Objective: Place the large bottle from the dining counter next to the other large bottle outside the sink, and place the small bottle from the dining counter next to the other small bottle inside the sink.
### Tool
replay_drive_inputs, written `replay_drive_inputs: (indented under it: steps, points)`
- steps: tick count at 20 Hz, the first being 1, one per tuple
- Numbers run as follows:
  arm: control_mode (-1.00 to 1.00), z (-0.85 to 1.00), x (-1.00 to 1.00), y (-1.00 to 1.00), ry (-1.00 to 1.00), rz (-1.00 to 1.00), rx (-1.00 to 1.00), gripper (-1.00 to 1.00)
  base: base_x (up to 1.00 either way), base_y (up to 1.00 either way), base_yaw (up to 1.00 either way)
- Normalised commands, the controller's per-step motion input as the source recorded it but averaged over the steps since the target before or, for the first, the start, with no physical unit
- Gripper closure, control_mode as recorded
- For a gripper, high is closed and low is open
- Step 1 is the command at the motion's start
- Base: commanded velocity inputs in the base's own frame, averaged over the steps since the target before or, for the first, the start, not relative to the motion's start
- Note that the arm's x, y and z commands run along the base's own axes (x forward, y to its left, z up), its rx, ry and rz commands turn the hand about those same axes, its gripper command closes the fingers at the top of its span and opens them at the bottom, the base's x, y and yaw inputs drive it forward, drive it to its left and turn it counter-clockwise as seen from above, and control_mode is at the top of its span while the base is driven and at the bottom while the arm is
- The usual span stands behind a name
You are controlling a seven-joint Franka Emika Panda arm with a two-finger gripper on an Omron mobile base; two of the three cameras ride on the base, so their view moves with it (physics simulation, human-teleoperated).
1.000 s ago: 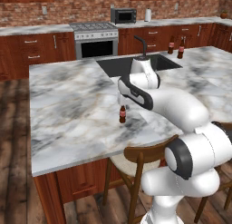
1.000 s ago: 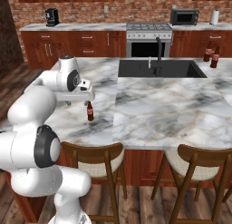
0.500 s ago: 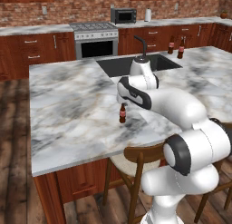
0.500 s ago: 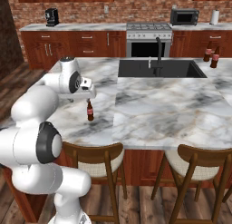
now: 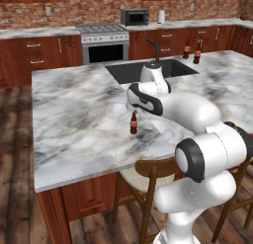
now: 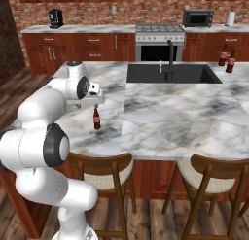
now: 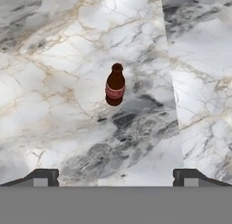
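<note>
The worktop (image 5: 74, 114), a marble island on a wood base, carries everything of interest, and its bare stone spreads below the pincer on all sides. The sink (image 6: 168, 74) is set into its far side, well away from the pincer, toward the stove wall. This is judged to be the destination for the small bottle, so a long carry across the stone will be needed.

Two large bottles (image 6: 227, 59) are seen standing together on the worktop beyond the far end of the sink, much farther from the pincer than the sink itself. Since they stand side by side outside the basin, the large-bottle part of the task is judged to be done already. The other small bottle cannot be made out inside the basin.

The pincer (image 7: 116, 177) is held above the stone with its jaws spread wide and nothing between them, which is probably a preparation for a grasp from above.

The small bottle (image 7: 115, 85) stands upright on the worktop, ahead of the pincer and below it, not touched by any finger. It is centred between the two tips in the hand view, so the approach seems to be aligned on it.
</note>
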Motion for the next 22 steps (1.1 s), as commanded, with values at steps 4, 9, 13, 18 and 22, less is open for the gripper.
replay_drive_inputs:
  steps: [4, 9, 13, 18, 22]
  points:
    - [-1.00, -0.02, 0.42, 0.00, 0.00, 0.00, 0.00, -1.00, 0.00, 0.00, 0.00]
    - [-1.00, -0.28, 0.35, 0.00, 0.00, 0.00, 0.00, -1.00, 0.00, 0.00, 0.00]
    - [-1.00, -0.35, 0.32, 0.00, 0.00, 0.00, 0.00, -1.00, 0.00, 0.00, 0.00]
    - [-1.00, -0.08, 0.16, 0.00, -0.01, 0.00, 0.00, -1.00, 0.00, 0.00, 0.00]
    - [-1.00, 0.12, 0.05, 0.05, -0.01, 0.00, 0.00, -1.00, 0.00, 0.00, 0.00]
